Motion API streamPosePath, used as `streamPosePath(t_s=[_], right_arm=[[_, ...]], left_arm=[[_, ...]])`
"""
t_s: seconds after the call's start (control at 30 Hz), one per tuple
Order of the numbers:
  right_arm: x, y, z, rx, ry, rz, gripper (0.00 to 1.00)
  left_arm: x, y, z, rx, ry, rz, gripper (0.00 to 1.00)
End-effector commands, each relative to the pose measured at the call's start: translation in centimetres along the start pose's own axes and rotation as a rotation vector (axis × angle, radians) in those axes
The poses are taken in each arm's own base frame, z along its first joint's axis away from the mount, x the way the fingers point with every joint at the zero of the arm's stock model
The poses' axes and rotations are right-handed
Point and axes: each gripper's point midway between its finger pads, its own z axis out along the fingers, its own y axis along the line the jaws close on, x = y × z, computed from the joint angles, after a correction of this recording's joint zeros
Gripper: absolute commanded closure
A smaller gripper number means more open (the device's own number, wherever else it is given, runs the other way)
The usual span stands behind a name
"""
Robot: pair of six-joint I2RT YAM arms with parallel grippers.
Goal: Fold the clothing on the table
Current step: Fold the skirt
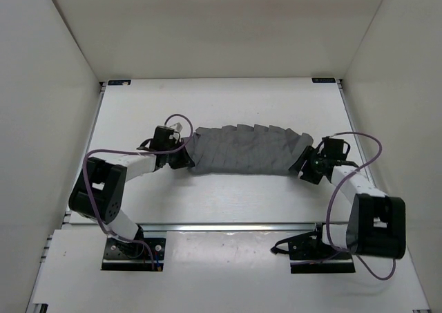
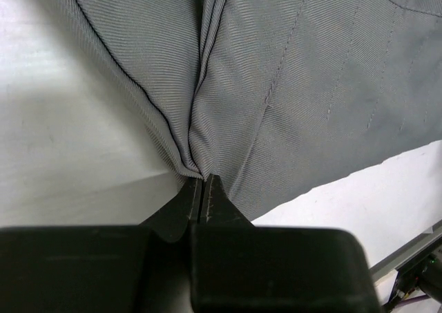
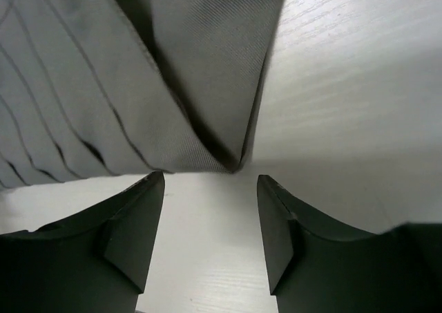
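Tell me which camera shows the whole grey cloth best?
The top camera: the whole clothing lies spread on the table. The left wrist view shows only one gathered fold; the right wrist view only a corner.

No legible text (anywhere visible)

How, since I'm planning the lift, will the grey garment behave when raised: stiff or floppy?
Probably floppy: the grey garment lies in ridged creases and gathers to a fold at the shut left gripper. Lifted by that end, it would likely drape and drag on the table. Its thin ribbed weave suggests light weight.
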Motion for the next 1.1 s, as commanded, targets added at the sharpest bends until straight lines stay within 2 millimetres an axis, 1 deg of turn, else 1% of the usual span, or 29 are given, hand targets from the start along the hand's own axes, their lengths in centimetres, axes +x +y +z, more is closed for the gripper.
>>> streamPosePath(t_s=[0.0,0.07,0.1,0.13,0.17,0.2,0.23,0.27,0.3,0.33,0.4,0.43,0.47,0.5,0.53,0.57,0.6,0.63,0.7,0.73,0.77,0.8,0.83,0.9,0.93,0.97,1.0,1.03,1.07], right_arm=[[-1.5,1.7,1.7,-0.068,-0.019,-0.012,0.46],[-1.3,2.2,2.3,-0.089,0.003,0.012,0.46],[-1.1,2.1,2.7,-0.082,0.008,0.014,0.46],[-1.2,2.4,2.9,-0.088,0.008,0.013,0.47],[-0.9,2.4,3.1,-0.087,0.008,0.012,0.55],[-0.9,2.5,3.3,-0.088,0.014,0.009,0.61],[-1.6,2.6,3.2,-0.093,-0.016,0.001,0.82],[-2.2,2.6,3.2,-0.087,-0.037,-0.007,1.00],[-2.9,2.9,3.0,-0.093,-0.061,-0.029,1.00],[-4.1,3.7,2.6,-0.104,-0.098,-0.061,1.00],[-6.1,6.2,1.5,-0.150,-0.147,-0.210,1.00],[-6.8,8.7,1.0,-0.197,-0.153,-0.276,1.00],[-7.7,11.7,0.2,-0.253,-0.169,-0.359,1.00],[-7.6,15.2,-0.9,-0.341,-0.161,-0.434,1.00],[-6.5,16.7,-0.7,-0.399,-0.110,-0.461,1.00],[-5.7,19.5,-1.1,-0.476,-0.073,-0.500,0.99],[-4.9,22.4,-1.9,-0.541,-0.068,-0.542,1.00],[-3.9,23.6,-1.3,-0.563,-0.032,-0.560,1.00],[-0.3,28.2,-1.6,-0.660,0.021,-0.663,1.00],[2.0,29.6,-0.9,-0.684,0.071,-0.702,1.00],[2.6,30.6,-0.4,-0.709,0.097,-0.717,1.00],[4.7,31.7,0.1,-0.752,0.157,-0.750,1.00],[6.0,33.2,-0.4,-0.800,0.178,-0.781,1.00],[9.2,33.7,1.1,-0.825,0.291,-0.816,1.00],[10.0,34.5,1.0,-0.840,0.297,-0.843,1.00],[11.0,34.2,1.9,-0.825,0.328,-0.840,1.00],[12.4,34.0,2.6,-0.825,0.363,-0.846,1.00],[12.9,34.2,2.7,-0.835,0.375,-0.844,1.00],[13.8,34.0,3.2,-0.839,0.410,-0.837,1.00]], left_arm=[[-0.1,-0.5,-1.1,0.016,-0.032,0.013,1.00],[-0.3,-0.8,-1.5,0.025,-0.039,0.018,1.00],[0.4,-0.6,-1.5,0.022,-0.023,0.016,1.00],[0.0,-0.7,-1.6,0.025,-0.037,0.019,1.00],[0.4,-0.3,-1.7,0.017,-0.034,0.019,1.00],[0.7,-0.2,-1.6,0.013,-0.031,0.015,1.00],[1.1,0.1,-1.6,0.010,-0.024,0.013,1.00],[0.9,0.0,-1.6,0.015,-0.034,0.019,1.00],[1.3,0.3,-1.5,0.009,-0.025,0.013,1.00],[1.7,0.5,-1.4,0.006,-0.016,0.016,1.00],[2.2,0.5,-1.2,0.001,-0.007,0.023,1.00],[2.2,0.5,-1.1,0.000,-0.009,0.020,1.00],[2.3,0.4,-1.2,0.001,-0.008,0.018,1.00],[2.5,0.4,-1.1,0.003,-0.004,0.012,1.00],[2.5,0.4,-1.0,0.000,-0.009,0.011,1.00],[2.4,0.5,-1.0,0.001,-0.012,0.006,1.00],[2.5,0.1,-1.0,0.009,-0.014,0.009,1.00],[2.5,0.2,-1.0,0.006,-0.016,0.007,1.00],[3.1,0.6,-0.9,-0.005,-0.007,0.007,1.00],[2.8,0.6,-1.1,-0.005,-0.015,0.000,1.00],[2.8,0.5,-1.2,0.000,-0.014,-0.002,1.00],[2.7,0.4,-1.2,0.002,-0.021,0.000,1.00],[2.6,0.4,-1.4,0.002,-0.029,0.007,1.00],[2.3,0.7,-1.6,-0.005,-0.043,-0.014,1.00],[2.7,0.7,-1.7,-0.001,-0.035,-0.008,1.00],[2.5,0.5,-1.8,0.009,-0.040,-0.006,1.00],[2.3,0.8,-1.9,0.001,-0.052,-0.014,1.00],[2.4,0.8,-2.0,0.003,-0.051,-0.013,1.00],[2.8,1.0,-1.9,-0.006,-0.040,-0.016,1.00]])
